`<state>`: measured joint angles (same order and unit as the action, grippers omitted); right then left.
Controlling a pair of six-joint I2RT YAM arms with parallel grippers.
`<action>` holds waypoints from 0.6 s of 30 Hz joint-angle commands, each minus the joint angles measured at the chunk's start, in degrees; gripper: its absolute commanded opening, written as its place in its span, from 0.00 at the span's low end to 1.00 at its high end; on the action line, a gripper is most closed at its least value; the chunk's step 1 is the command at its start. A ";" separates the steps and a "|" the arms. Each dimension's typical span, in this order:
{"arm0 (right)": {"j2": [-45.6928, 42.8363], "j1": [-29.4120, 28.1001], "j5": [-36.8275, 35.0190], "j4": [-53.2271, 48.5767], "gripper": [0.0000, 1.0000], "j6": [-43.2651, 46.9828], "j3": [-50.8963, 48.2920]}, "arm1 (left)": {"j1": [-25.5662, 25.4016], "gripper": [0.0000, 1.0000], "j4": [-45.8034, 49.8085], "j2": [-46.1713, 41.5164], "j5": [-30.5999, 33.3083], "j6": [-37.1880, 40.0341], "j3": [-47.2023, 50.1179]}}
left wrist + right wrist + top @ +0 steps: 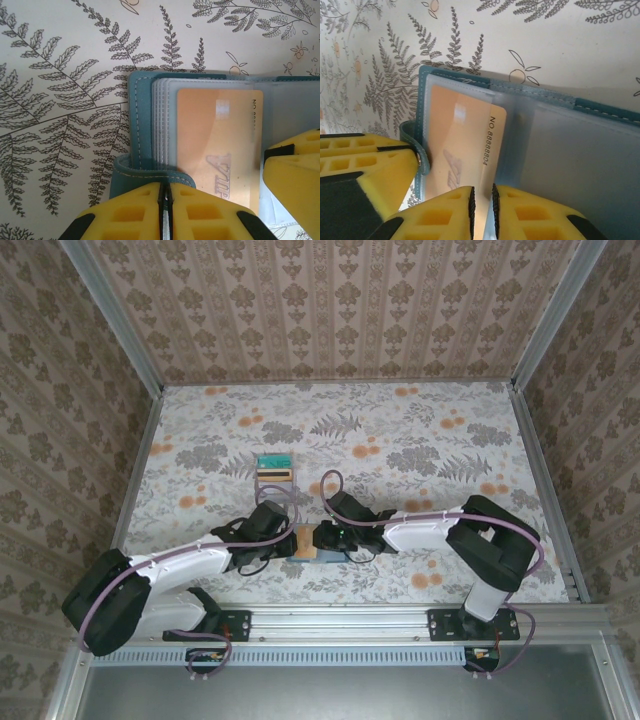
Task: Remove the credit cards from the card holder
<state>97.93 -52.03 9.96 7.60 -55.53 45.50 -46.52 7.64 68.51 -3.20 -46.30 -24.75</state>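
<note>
Reaching for orange card "NO.88888804", right hand; left hand clamps card holder.

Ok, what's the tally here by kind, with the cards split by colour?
Card holder: 1
Orange-yellow cards: 2, one in the holder's clear sleeve, one with a dark stripe out on the table
Teal-green card: 1
Total: 4 things visible; any cards hidden behind other sleeves cannot be counted.
</note>
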 commanded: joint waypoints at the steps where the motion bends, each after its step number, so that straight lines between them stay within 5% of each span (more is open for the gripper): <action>1: 1.54 -0.29 0.64 0.27 0.21 -0.02 1.14 | -0.39 0.13 2.73 0.31 0.74 -0.63 1.11; 13: 2.89 -0.30 2.35 3.31 0.20 -0.55 0.65 | -0.58 0.11 2.29 0.66 0.57 -0.80 1.11; 18: 2.43 -0.20 2.10 3.50 0.01 -0.98 -0.05 | -0.54 0.07 2.63 0.57 0.82 -1.13 1.11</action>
<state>99.44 -52.01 10.96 9.37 -55.94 45.54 -46.52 7.75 68.51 -3.01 -46.72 -24.75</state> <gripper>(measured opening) 0.046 0.079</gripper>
